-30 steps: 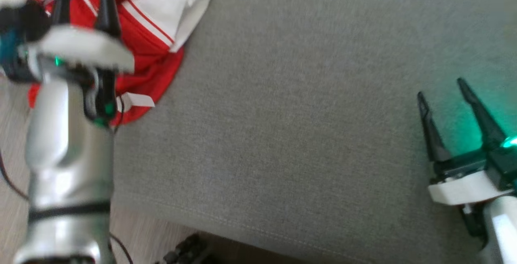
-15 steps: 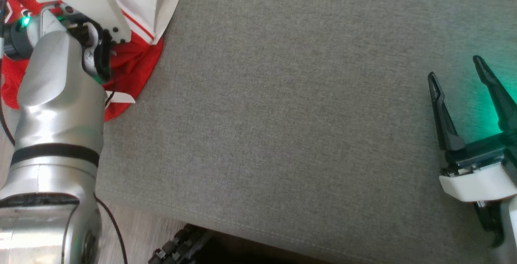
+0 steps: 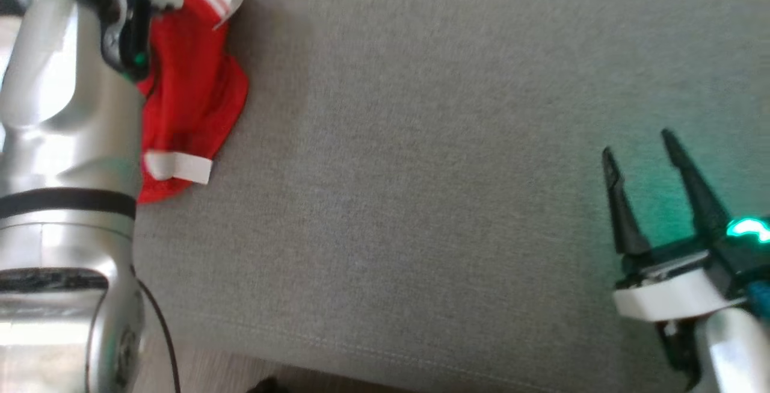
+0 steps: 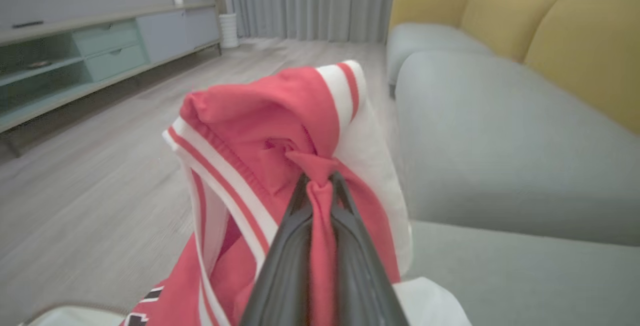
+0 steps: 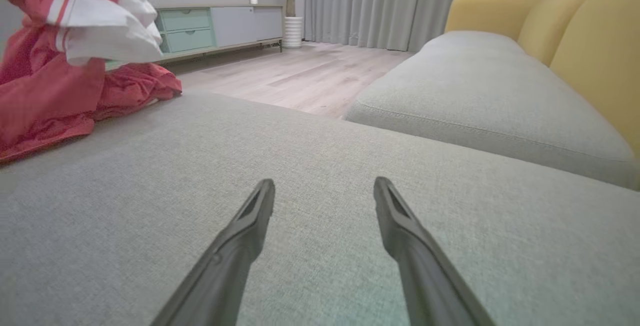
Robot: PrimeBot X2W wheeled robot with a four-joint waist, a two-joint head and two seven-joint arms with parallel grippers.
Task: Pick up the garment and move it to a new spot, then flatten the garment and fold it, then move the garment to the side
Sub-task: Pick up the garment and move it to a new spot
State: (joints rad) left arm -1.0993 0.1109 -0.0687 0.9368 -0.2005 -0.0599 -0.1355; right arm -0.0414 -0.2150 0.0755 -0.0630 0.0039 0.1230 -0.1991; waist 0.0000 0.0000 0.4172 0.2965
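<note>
The garment is red with white striped sleeves and lies bunched at the far left of the grey cushion. My left gripper is shut on a pinch of its red fabric, and the cloth hangs lifted off the cushion in front of the fingers. In the right wrist view the garment rises at the left, its lower part still resting on the cushion. My right gripper stands open over bare cushion at the lower right, nothing between its fingers.
The cushion's front seam runs along the bottom, with wood floor beyond its left edge. A second grey seat with yellow backrests lies beyond. A low sideboard and curtains stand at the far wall.
My left gripper has shut on the garment and raised it, so the fabric now hangs bunched and taller. The head camera has shifted. My right gripper stays open over the cushion.
</note>
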